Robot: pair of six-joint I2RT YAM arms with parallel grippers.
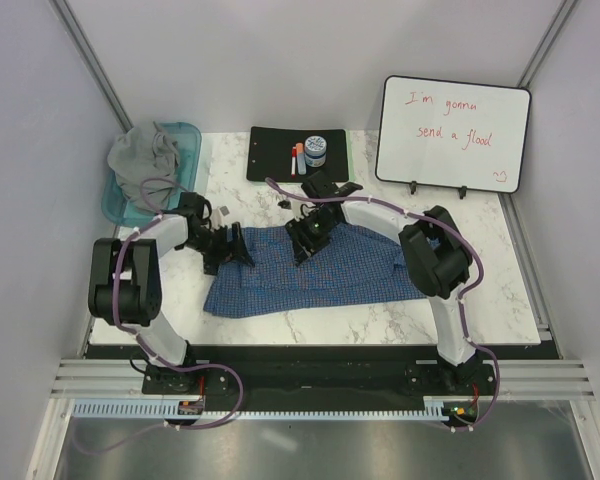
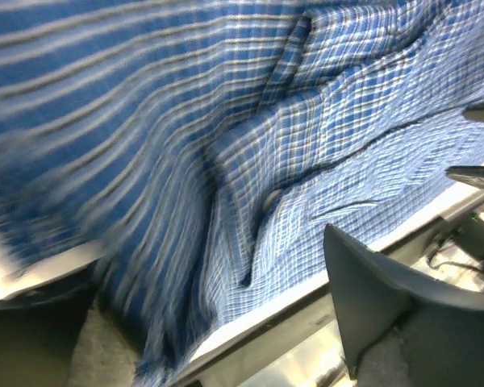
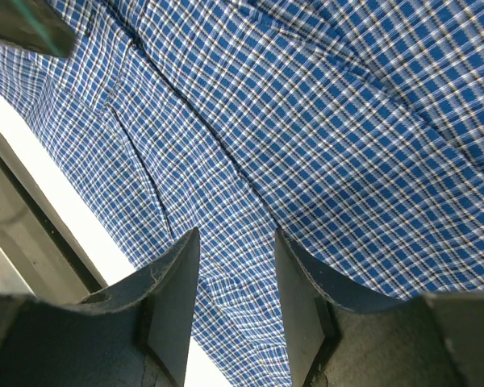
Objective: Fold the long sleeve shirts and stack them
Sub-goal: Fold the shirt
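Far left, tub: you're looking at a translucent teal plastic tub (image 1: 117, 203) at the table's left rear corner.
Grey shirt: the plain grey soft long sleeve shirt (image 1: 148, 152) is sitting bunched in that tub, spilling over its rim.
Left gripper: your left gripper (image 1: 230, 250) is reaching down at the checked shirt's left edge. Only one dark finger (image 2: 371, 294) is showing in the wrist view, with blurred cloth covering the other side, but the gripper is opening, not pinching.
Checked shirt: the blue-and-white fine-check woven long sleeve shirt (image 1: 330, 275) is lying spread across the middle of the white marble table (image 1: 380, 325), creased and partly doubled over (image 2: 347, 121).
Right gripper: your right gripper (image 3: 235, 235) is hovering over the shirt's middle, fingers parted with a clear gap and nothing between them, only check fabric (image 3: 347, 121) beyond.
Rear centre: a black clipboard (image 1: 272, 155) is lying behind the shirt.
Far right: a white dry-erase board (image 1: 455, 130) with red writing is standing upright.
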